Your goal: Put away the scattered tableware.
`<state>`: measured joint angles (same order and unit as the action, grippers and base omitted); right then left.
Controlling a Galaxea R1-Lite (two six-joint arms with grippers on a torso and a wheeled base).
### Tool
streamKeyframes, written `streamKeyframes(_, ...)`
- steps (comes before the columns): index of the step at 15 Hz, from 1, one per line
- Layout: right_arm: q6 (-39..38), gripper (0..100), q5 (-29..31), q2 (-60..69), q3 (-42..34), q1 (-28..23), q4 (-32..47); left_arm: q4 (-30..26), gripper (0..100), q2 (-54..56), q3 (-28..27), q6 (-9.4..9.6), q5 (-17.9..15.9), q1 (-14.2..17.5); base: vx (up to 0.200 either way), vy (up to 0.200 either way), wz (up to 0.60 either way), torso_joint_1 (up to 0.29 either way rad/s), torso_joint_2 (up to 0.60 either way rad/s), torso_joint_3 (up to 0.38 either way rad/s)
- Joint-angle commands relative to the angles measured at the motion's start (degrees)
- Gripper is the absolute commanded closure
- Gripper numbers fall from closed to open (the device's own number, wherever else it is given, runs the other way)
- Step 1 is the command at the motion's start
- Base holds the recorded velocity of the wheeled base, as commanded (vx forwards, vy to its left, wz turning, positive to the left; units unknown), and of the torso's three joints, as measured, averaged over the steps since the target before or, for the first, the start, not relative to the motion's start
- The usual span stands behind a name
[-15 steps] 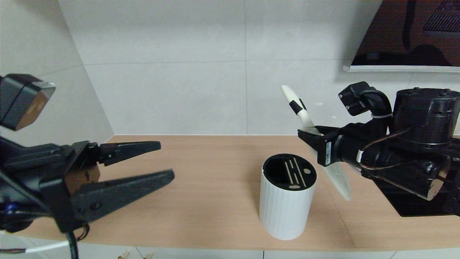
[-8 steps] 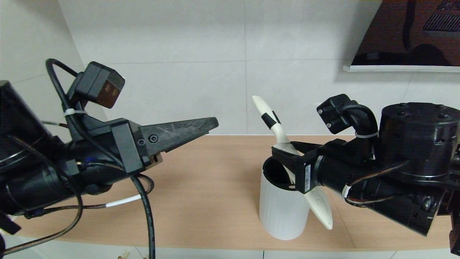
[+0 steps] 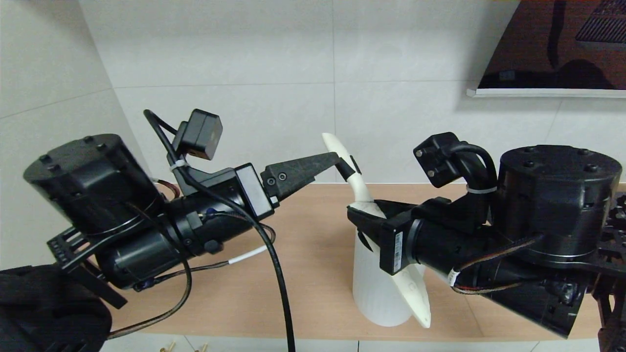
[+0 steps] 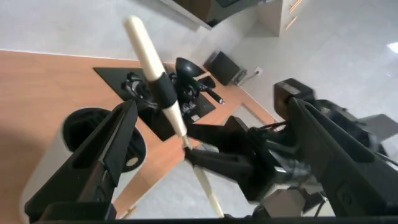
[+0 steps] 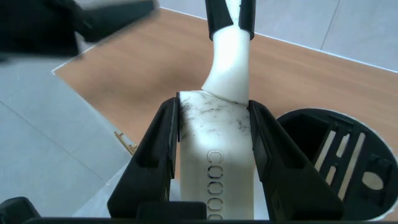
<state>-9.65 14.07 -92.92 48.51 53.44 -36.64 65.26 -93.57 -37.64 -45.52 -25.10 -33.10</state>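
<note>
The left claw (image 4: pixel 211 102) has swung in, spread wide astride the handle of the knife (image 3: pixel 353 178), which the right claw (image 5: pixel 213 121) clamps; the holder (image 3: pixel 374 293) just below awaits it.

bright, even light; soft shadow on the wall (image 3: pixel 274 49) below the hood (image 3: pixel 552 44)

A kitchen: a wood countertop (image 3: pixel 303 234) with a white utensil holder (image 3: pixel 374 288) runs along a white-tiled wall (image 3: pixel 274 73), a dark range hood (image 3: pixel 552 44) at far right
</note>
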Motion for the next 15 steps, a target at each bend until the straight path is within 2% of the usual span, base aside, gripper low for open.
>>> streamKeyframes(1,0.0,100,0.0,-0.7,0.1,0.9,0.0,0.0,0,-2.2,-0.1,-0.01,0.1,-0.5,0.000,0.000,0.00,0.000,0.00,0.000)
streamKeyframes(4,-0.1,100,0.0,-0.6,-0.2,2.1,0.0,0.0,0,-5.0,-1.7,-0.01,3.0,-0.7,0.000,0.000,0.00,0.000,0.00,0.000)
streamKeyframes(5,-0.1,100,0.0,-0.6,-0.2,2.1,0.0,0.0,0,-5.0,-1.7,-0.01,3.0,-0.7,0.000,0.000,0.00,0.000,0.00,0.000)
streamKeyframes(6,0.0,100,0.0,-0.6,-0.3,2.4,0.0,0.1,0,-6.3,-2.8,-0.01,5.7,-1.4,0.000,0.000,0.00,0.000,0.00,0.000)
streamKeyframes(7,-0.1,100,0.0,-0.6,-0.3,2.4,0.0,0.1,0,-6.5,-3.0,-0.01,6.3,-1.7,0.000,0.000,0.00,0.000,0.00,0.000)
streamKeyframes(15,-0.1,100,-0.2,-0.6,-0.9,3.8,0.0,2.0,0,-7.2,-2.8,-0.01,6.8,-2.8,0.000,0.000,0.00,0.000,0.00,0.000)
